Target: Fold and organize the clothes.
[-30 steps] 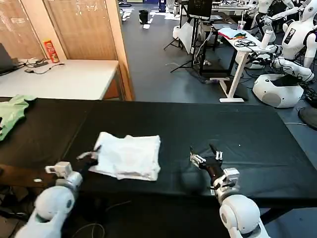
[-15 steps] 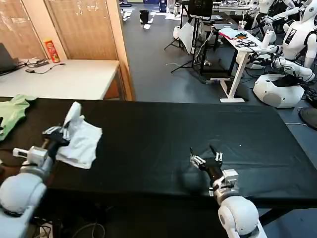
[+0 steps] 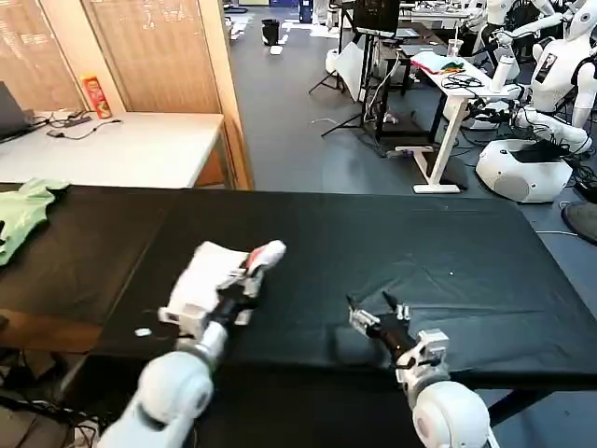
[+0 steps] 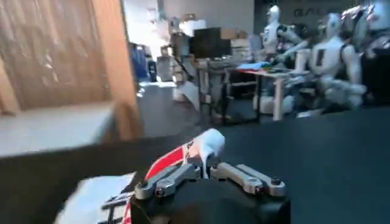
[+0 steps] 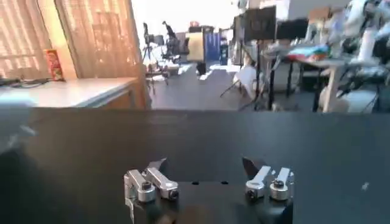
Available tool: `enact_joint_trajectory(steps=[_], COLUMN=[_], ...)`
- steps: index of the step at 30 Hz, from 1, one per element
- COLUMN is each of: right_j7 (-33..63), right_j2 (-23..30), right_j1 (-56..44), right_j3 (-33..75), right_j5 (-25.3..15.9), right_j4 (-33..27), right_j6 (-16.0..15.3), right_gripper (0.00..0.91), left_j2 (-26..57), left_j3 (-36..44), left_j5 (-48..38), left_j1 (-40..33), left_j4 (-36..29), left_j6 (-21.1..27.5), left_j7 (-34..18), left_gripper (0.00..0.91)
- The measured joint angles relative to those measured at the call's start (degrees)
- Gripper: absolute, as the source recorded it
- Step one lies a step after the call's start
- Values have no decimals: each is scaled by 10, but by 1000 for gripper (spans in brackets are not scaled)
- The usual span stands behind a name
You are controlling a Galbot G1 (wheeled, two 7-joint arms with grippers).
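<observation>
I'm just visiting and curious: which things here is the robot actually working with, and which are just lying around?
Part of the job:
- white T-shirt, bunched up, held by the left gripper
- right gripper, fingers open, waiting low over the black table

Just lying about:
- green garment at the table's far left
- red can on the white desk behind

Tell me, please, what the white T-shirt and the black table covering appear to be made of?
The T-shirt, clamped in the left gripper, looks like soft matte cotton knit: it bunches and droops limply. The table covering seems a thin woven cloth, matte black, showing small wrinkles.
</observation>
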Motion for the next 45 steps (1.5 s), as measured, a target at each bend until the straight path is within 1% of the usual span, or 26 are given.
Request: enact_joint_trajectory(steps=[4,11,21,23,24,25,27,33,36,38,41,42,43,45], right_j7=[4,5,25,29,31,32,35,39,38,36,32,27,20,10], right_j2=[-2,7,28,36,40,44,52,75,75,69,51,42,30,7], right_j1=[9,41,78,84,87,89,95,114,122,129,145,152,162,175], right_j3=[-18,-52,-86,-92,-93,-95,-98,-105,-101,-94,-79,-72,-65,-60], right_j5=[19,27,29,29,29,30,30,29,30,39,69,80,93,105], right_j4=[-8,-35,-83,-92,-98,-102,-111,-144,-154,-154,-162,-165,-167,-167], right_j6=[-12,-19,-19,-19,-19,-20,-20,-20,-20,-24,-39,-47,-55,-68], right_gripper=[878,878,878,614,497,156,68,39,20,10,29,117,878,878], left_j2=[-14,-1,18,20,21,23,25,29,32,35,40,42,44,44], left_j3=[12,2,-20,-24,-26,-28,-32,-51,-59,-66,-79,-83,-87,-93], left_j5=[20,26,35,35,36,36,36,35,34,34,33,33,33,32], left_j1=[-7,-1,17,21,23,26,31,49,55,61,71,74,78,83], left_j4=[12,10,10,9,8,7,5,-8,-11,-12,-12,-11,-10,-7], left_j6=[-15,-56,-68,-70,-71,-73,-75,-78,-82,-87,-94,-96,-99,-100], left_j7=[19,48,46,45,45,45,44,43,43,43,43,43,43,39], left_gripper=[878,878,878,878,878,878,878,878,878,878,878,878,878,878])
